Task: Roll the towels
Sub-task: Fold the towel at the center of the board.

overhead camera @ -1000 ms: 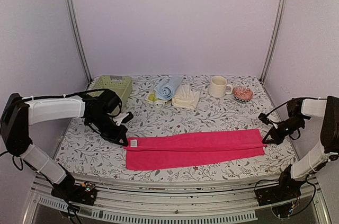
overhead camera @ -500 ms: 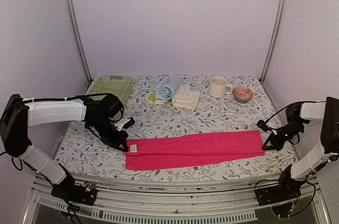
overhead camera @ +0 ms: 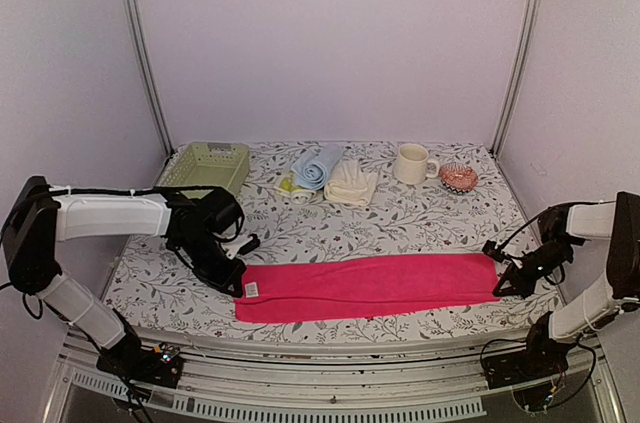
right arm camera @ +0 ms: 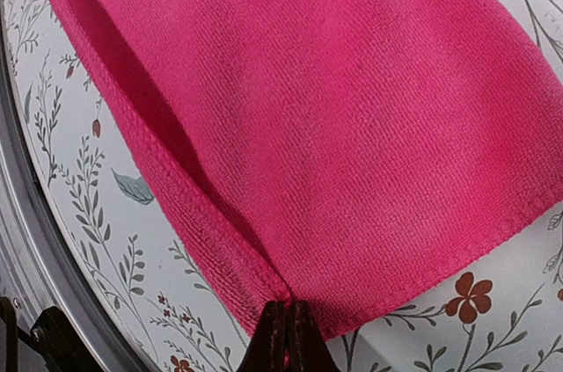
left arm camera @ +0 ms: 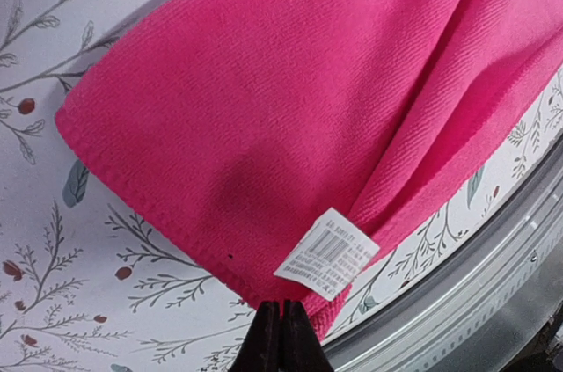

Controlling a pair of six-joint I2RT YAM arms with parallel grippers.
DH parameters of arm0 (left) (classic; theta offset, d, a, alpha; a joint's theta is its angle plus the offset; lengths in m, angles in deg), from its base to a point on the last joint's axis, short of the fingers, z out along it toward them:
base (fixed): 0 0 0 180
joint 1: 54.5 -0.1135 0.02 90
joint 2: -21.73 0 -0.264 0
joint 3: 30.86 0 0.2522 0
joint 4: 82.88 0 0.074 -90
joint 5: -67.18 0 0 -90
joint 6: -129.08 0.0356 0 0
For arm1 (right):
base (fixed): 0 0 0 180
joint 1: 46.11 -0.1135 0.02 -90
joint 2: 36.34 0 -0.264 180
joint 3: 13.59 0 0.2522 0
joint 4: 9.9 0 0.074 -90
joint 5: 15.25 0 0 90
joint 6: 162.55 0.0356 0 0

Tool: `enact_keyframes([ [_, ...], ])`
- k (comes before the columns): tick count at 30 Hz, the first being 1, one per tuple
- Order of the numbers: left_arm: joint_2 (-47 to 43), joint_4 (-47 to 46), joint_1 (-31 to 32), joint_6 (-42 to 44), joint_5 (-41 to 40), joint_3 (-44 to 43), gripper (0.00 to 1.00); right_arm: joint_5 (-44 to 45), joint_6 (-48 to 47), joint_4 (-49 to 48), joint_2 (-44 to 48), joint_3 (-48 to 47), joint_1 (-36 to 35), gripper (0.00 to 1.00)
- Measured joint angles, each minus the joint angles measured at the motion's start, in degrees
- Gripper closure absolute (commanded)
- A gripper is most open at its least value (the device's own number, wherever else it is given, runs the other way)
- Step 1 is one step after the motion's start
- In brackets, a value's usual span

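The hot pink towel [overhead camera: 370,285] lies folded into a long strip across the front of the table. My left gripper [overhead camera: 238,286] is shut on its left end, beside the white label [left arm camera: 327,253]; its tips [left arm camera: 281,315] pinch the hem. At the towel's right end, my right gripper [overhead camera: 497,288] is shut too, and the edge puckers where the tips [right arm camera: 286,310] hold it. The towel's pink weave [right arm camera: 334,126] fills much of the right wrist view. A rolled light blue towel [overhead camera: 316,166], a cream-white towel [overhead camera: 350,183] and a pale yellow-green towel [overhead camera: 290,186] sit at the back.
A pale green mesh basket [overhead camera: 207,165] stands at the back left. A cream mug [overhead camera: 411,164] and a small reddish patterned dish [overhead camera: 459,177] stand at the back right. The table's metal front rail [left arm camera: 457,302] runs just beyond the towel's near edge.
Both grippers have drawn the pink towel toward the table's front edge, and it now lies flatter and closer to the rail. The things at the back have not moved.
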Motion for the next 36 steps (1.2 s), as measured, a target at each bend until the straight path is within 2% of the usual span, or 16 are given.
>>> enact_keyframes([
  [10,-1.1,0.9,2.5,-1.3,-4.9,0.0,0.97,-0.1,-1.2,0.4,0.6,-0.1,0.4,0.96],
  [18,-7.6,1.6,2.6,-1.5,-7.1,-1.2,0.97,-2.4,-1.6,3.9,1.9,-6.5,1.6,0.96],
  [28,-7.8,2.3,3.1,-1.6,-6.5,-1.0,0.92,-1.3,-3.3,4.9,4.0,-3.8,1.9,0.96],
  [31,-7.8,2.5,4.3,-1.6,-5.0,-0.4,0.9,-0.2,-3.8,4.4,4.7,-2.0,1.9,0.92],
  [33,-7.8,3.0,5.3,-1.7,-4.3,0.0,0.84,0.6,-4.4,3.8,5.3,-0.5,1.9,0.83],
  [34,-7.8,3.4,5.8,-1.9,-4.2,0.3,0.8,1.2,-4.8,3.5,5.9,0.5,1.9,0.75],
  [36,-7.4,4.0,6.1,-2.3,-4.3,1.0,0.73,2.3,-5.8,3.1,7.7,2.8,1.9,0.71],
])
